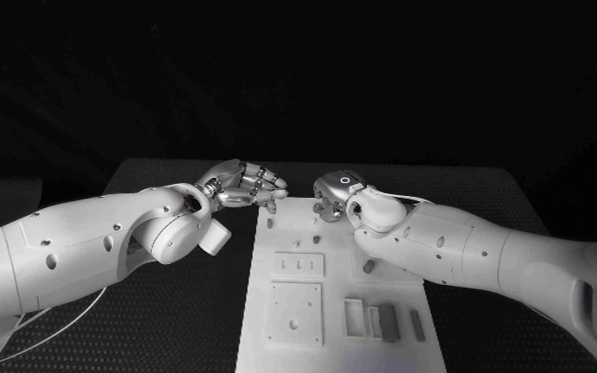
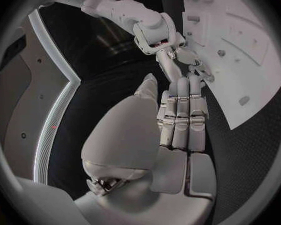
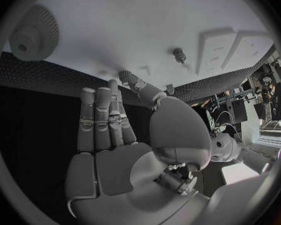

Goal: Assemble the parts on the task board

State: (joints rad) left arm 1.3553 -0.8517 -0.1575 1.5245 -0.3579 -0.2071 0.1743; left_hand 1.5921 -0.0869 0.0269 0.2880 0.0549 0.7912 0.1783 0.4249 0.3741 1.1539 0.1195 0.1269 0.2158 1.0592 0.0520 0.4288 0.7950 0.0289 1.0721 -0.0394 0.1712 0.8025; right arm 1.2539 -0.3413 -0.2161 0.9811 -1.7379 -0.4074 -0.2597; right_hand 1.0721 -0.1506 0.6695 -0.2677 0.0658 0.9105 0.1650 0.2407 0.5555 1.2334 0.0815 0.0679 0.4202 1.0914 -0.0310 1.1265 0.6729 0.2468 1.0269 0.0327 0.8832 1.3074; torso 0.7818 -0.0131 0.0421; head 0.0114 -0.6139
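Head view from my remote station: both hands meet at the far end of the task board [image 1: 289, 338], the white plate running down the middle of the black table [image 1: 162, 321]. My left hand [image 1: 242, 185] hovers at the board's far left corner, fingers straight and close together, nothing between them. My right hand [image 1: 334, 196] sits over the far edge beside it, near but apart; I cannot tell from here whether its fingertips touch the plate.

In the left wrist view, the left hand [image 2: 181, 120] points its narrow, empty fingers along the board's edge [image 2: 240, 85], with the right hand [image 2: 184, 60] just ahead over the plate. In the right wrist view, the right hand [image 3: 109, 125] shows fingers and thumb around a small ridged part at their tips, while a round gear-like part [image 3: 33, 34] lies on the board well away from them and a small peg [image 3: 178, 55] stands further off.

Several slim grey parts [image 1: 386, 319] lie in a row near the board's close right corner, well apart from both hands. Bare black table stretches on both long sides of the plate.
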